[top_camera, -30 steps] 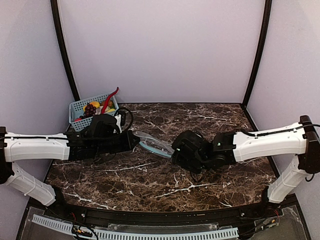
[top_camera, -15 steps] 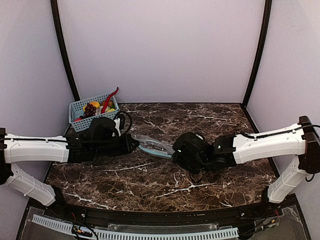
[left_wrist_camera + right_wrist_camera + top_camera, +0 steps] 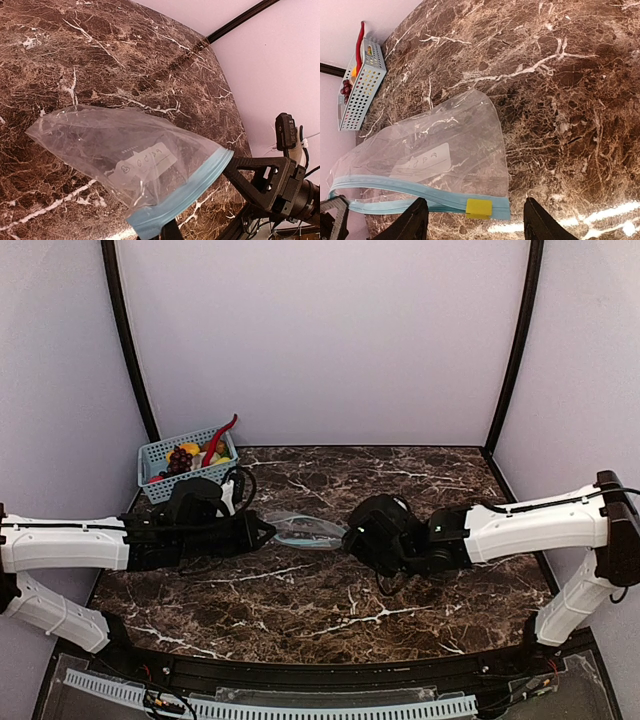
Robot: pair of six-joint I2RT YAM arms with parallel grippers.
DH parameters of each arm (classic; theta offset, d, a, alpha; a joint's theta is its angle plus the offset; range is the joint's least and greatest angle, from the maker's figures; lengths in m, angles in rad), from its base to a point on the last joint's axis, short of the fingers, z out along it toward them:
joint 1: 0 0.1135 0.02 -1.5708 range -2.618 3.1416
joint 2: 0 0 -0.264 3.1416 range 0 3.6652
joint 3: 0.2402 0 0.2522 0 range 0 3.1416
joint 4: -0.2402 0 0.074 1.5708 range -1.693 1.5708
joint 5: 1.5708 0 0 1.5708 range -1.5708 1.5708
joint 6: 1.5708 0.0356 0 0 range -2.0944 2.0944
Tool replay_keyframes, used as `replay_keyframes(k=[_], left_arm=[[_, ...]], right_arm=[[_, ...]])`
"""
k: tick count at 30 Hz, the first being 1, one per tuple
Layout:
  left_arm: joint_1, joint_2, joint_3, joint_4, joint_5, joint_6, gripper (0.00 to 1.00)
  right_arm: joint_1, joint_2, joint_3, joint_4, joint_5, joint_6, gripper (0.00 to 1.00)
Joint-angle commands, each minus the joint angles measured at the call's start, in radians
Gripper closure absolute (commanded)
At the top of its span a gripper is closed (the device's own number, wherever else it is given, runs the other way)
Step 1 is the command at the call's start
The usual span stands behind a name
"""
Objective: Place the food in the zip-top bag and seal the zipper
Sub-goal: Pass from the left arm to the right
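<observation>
Zip-top bag: clear thin film, limp and light, likely slick. It is strung between the two grippers over the middle of the marble table, its body sagging away from the mouth edge. It is empty, with only a white printed label showing through.

The zipper is a teal strip and the one firm part, so it is the best place to take hold. A yellow slider sits at one end. Pinching the film alone would probably slip or bunch it.

Left gripper: clamped shut on the far end of the zipper strip, carrying that corner.

Right gripper: fingers stand well apart on either side of the slider end, holding nothing.

Blue mesh basket: at the far left corner of the table, well apart from the bag. It holds all the food, with a dark grape bunch, a yellow piece and a long red piece sticking out above the rim.
</observation>
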Motion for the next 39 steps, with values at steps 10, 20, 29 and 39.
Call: replay_keyframes(k=[10, 20, 29, 39], left_arm=[[0.0, -0.002, -0.012, 0.019, 0.041, -0.015, 0.99], [-0.001, -0.006, -0.017, 0.017, 0.047, -0.018, 0.99], [-0.001, -0.035, -0.025, 0.006, 0.034, -0.022, 0.99], [-0.001, -0.053, -0.029, -0.004, 0.023, -0.026, 0.99]], right_arm=[[-0.023, 0.076, 0.053, 0.124, -0.036, -0.15, 0.3], [-0.044, 0.066, 0.019, 0.171, -0.059, -0.146, 0.17], [-0.061, 0.09, 0.008, 0.124, -0.057, -0.106, 0.14], [-0.069, 0.101, -0.011, 0.115, -0.051, -0.098, 0.26]])
